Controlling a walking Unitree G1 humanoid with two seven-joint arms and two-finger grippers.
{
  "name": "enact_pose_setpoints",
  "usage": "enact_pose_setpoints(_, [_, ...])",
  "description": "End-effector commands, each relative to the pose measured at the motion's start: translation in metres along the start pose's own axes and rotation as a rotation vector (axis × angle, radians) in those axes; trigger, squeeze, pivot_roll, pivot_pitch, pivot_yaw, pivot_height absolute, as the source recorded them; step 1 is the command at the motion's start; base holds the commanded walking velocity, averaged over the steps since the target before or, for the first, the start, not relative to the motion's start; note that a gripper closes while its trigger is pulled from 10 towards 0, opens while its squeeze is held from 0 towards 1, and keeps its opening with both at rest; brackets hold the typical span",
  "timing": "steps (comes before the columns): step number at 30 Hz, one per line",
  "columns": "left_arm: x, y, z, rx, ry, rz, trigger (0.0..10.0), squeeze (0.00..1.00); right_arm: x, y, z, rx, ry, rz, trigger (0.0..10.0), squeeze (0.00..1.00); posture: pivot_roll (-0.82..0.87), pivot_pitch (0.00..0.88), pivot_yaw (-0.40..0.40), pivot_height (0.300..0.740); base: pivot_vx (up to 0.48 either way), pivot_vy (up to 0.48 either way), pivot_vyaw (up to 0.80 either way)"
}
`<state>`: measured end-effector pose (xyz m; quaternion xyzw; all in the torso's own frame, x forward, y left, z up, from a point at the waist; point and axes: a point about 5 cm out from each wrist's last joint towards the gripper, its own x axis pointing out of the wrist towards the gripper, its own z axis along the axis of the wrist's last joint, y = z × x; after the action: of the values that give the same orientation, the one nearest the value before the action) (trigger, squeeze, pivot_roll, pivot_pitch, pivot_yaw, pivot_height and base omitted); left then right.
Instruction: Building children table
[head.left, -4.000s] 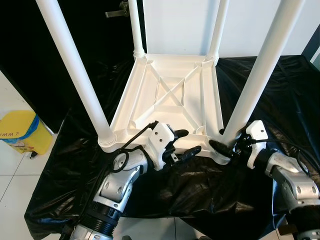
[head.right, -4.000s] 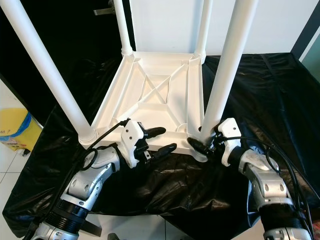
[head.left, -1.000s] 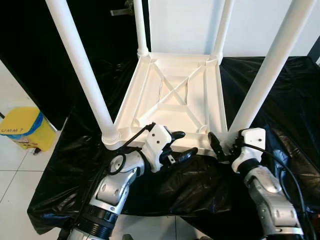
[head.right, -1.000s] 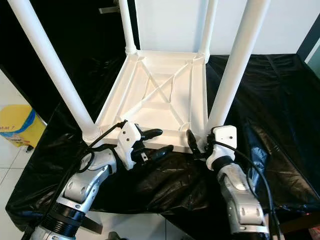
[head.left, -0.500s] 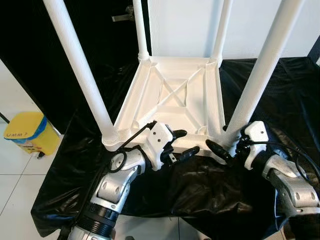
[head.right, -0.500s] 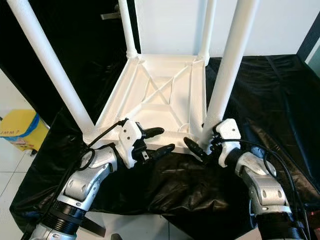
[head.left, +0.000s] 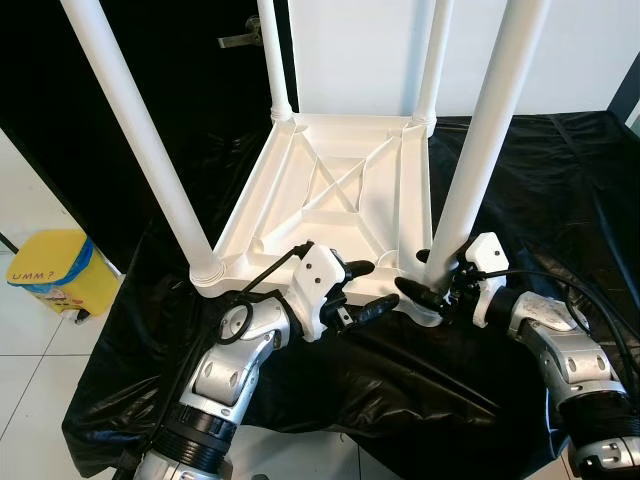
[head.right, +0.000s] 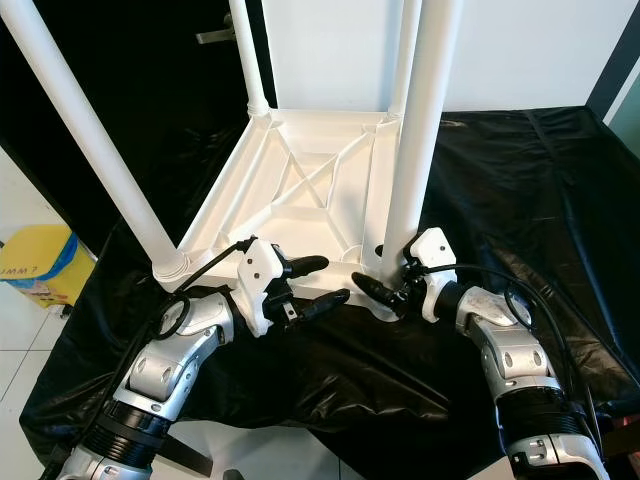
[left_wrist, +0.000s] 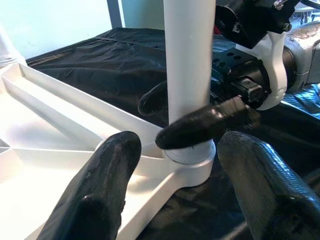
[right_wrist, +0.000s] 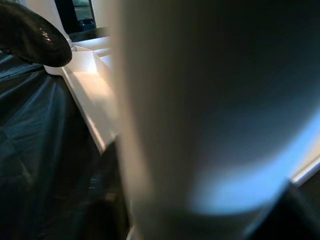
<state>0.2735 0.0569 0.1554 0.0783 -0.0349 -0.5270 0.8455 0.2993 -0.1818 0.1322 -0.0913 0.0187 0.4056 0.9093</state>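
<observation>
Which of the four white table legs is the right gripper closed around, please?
The near right white plastic leg; the right gripper clasps its base, the other three legs stand untouched.

white wall (head.left: 350, 50) | pale tile floor (head.left: 40, 350) | yellow bin (head.left: 50, 275)

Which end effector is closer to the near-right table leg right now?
Right. The right end effector has its fingers around the base of the near-right table leg; the left end effector hovers open beside it, at the tabletop's near edge.

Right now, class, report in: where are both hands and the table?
Right hand clamped on the near right leg at its base. Left hand open by the upturned table's near edge, holding nothing. Nothing in the way.
</observation>
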Motion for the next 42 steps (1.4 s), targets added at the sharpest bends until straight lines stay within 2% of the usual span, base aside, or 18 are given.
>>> enact_pose_setpoints(1, [-0.001,-0.001,0.001,0.001,-0.001,0.012,10.0,0.0,0.002,0.006,-0.007,0.0,0.031,0.045,0.0,0.0,-0.12,0.039,0.071,0.74,0.0,0.0,0.0])
enact_pose_setpoints(10, [0.001,-0.002,0.002,-0.003,-0.005,0.0,10.0,0.0,-0.008,0.006,-0.016,0.007,0.053,0.016,0.0,0.0,-0.13,0.046,0.077,0.74,0.0,0.0,0.0])
enact_pose_setpoints(11, [0.001,-0.003,0.002,-0.005,-0.006,-0.003,10.0,0.0,-0.01,0.006,-0.017,0.013,0.054,-0.01,10.0,0.0,-0.14,0.047,0.076,0.74,0.0,0.0,0.0])
enact_pose_setpoints(14, [0.002,-0.003,0.002,-0.006,-0.006,-0.005,10.0,0.0,-0.011,0.006,-0.017,0.017,0.056,-0.032,10.0,0.0,-0.14,0.049,0.077,0.74,0.0,0.0,0.0])
enact_pose_setpoints(15, [0.002,-0.003,0.002,-0.007,-0.007,-0.007,10.0,0.0,-0.013,0.006,-0.019,0.014,0.063,-0.078,10.0,0.0,-0.15,0.051,0.077,0.74,0.0,0.0,0.0])
enact_pose_setpoints(18, [0.002,-0.003,0.002,-0.007,-0.007,-0.007,10.0,0.0,-0.013,0.006,-0.019,0.014,0.063,-0.078,10.0,0.0,-0.15,0.051,0.077,0.74,0.0,0.0,0.0])
enact_pose_setpoints(20, [0.003,-0.005,0.001,-0.009,-0.008,-0.011,10.0,0.0,-0.014,0.007,-0.021,0.015,0.073,-0.233,10.0,0.0,-0.14,0.052,0.074,0.74,0.0,0.0,0.0])
enact_pose_setpoints(21, [0.003,-0.005,0.001,-0.009,-0.008,-0.011,10.0,0.0,-0.014,0.007,-0.021,0.015,0.073,-0.233,10.0,0.0,-0.14,0.052,0.074,0.74,0.0,0.0,0.0])
enact_pose_setpoints(23, [0.002,-0.005,0.001,-0.01,-0.007,-0.01,10.0,0.0,-0.013,0.014,-0.022,0.044,0.059,-0.352,10.0,0.0,-0.14,0.05,0.067,0.74,0.0,0.0,0.0])
enact_pose_setpoints(26, [0.002,-0.005,0.001,-0.009,-0.007,-0.008,10.0,0.0,-0.012,0.017,-0.021,0.06,0.048,-0.391,10.0,0.0,-0.13,0.048,0.064,0.74,0.0,0.0,0.0])
enact_pose_setpoints(27, [0.001,-0.004,0.001,-0.009,-0.007,-0.003,10.0,0.0,-0.01,0.024,-0.021,0.106,0.029,-0.479,10.0,0.0,-0.13,0.047,0.059,0.74,0.0,0.0,0.0])
enact_pose_setpoints(32, [0.0,-0.005,0.0,-0.01,-0.006,-0.001,10.0,0.0,-0.008,0.031,-0.021,0.159,0.019,-0.575,10.0,0.0,-0.13,0.047,0.056,0.74,0.0,0.0,0.0])
enact_pose_setpoints(34, [0.0,-0.005,0.0,-0.011,-0.006,0.001,10.0,0.0,-0.008,0.034,-0.023,0.192,0.021,-0.688,10.0,0.0,-0.12,0.044,0.053,0.74,0.0,0.0,0.0])
enact_pose_setpoints(35, [0.001,-0.005,0.0,-0.01,-0.006,0.002,10.0,0.0,-0.008,0.035,-0.024,0.193,0.025,-0.777,10.0,0.0,-0.12,0.044,0.051,0.74,0.0,0.0,0.0])
enact_pose_setpoints(38, [0.001,-0.005,0.0,-0.009,-0.006,0.002,10.0,0.0,-0.008,0.036,-0.024,0.192,0.028,-0.836,10.0,0.0,-0.12,0.043,0.048,0.74,0.0,0.0,0.0])
enact_pose_setpoints(40, [0.001,-0.005,0.001,-0.008,-0.007,0.004,10.0,0.0,-0.008,0.037,-0.024,0.197,0.04,-0.963,10.0,0.0,-0.12,0.041,0.039,0.74,0.0,0.0,0.0])
enact_pose_setpoints(42, [0.001,-0.005,0.001,-0.008,-0.007,0.004,10.0,0.0,-0.008,0.037,-0.024,0.197,0.04,-0.963,10.0,0.0,-0.12,0.041,0.039,0.74,0.0,0.0,0.0])
